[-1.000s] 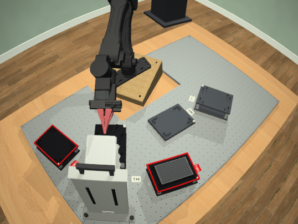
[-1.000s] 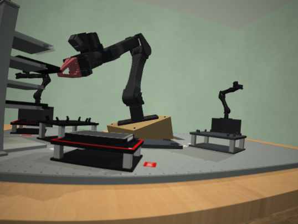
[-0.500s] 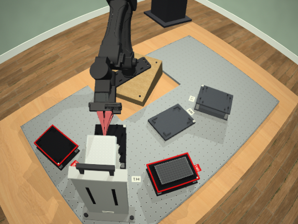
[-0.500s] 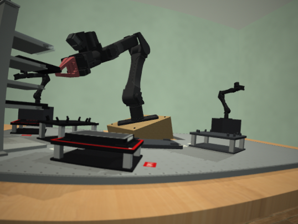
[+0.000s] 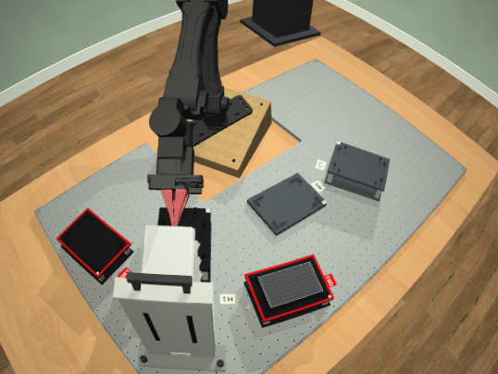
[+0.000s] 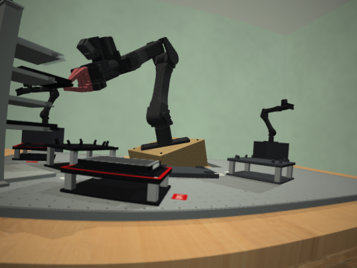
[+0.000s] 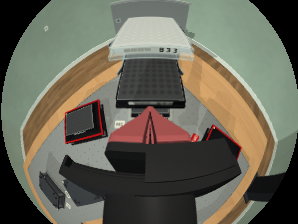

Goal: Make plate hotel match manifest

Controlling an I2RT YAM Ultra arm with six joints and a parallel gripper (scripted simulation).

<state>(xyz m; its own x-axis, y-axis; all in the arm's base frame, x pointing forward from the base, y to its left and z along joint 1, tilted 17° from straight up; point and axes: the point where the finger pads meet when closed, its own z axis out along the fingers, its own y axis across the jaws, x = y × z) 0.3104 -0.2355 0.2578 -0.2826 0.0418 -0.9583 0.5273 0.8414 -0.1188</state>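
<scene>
The plate hotel H1 (image 5: 162,319) (image 6: 4,99) (image 7: 149,10) stands at the front left of the deck. A white plate (image 5: 168,250) (image 7: 149,35) lies in its top slot, with a label on the end facing my gripper. Below it a black plate (image 6: 40,73) (image 7: 149,83) (image 5: 204,245) sticks out of its shelf towards the arm. My gripper (image 5: 176,218) (image 6: 68,84) (image 7: 150,111) is shut and empty, its red fingertips at the front edge of this black plate. Another black plate (image 6: 31,125) lies on the bottom shelf.
A red-edged quarantine nest (image 5: 252,282) (image 6: 159,172) right of H1 holds a grey plate (image 5: 289,282) (image 6: 116,163). The other red-edged nest (image 5: 93,241) left of H1 is bare. Two dark nests (image 5: 284,201) (image 5: 358,168) (image 6: 262,162) stand at the back right.
</scene>
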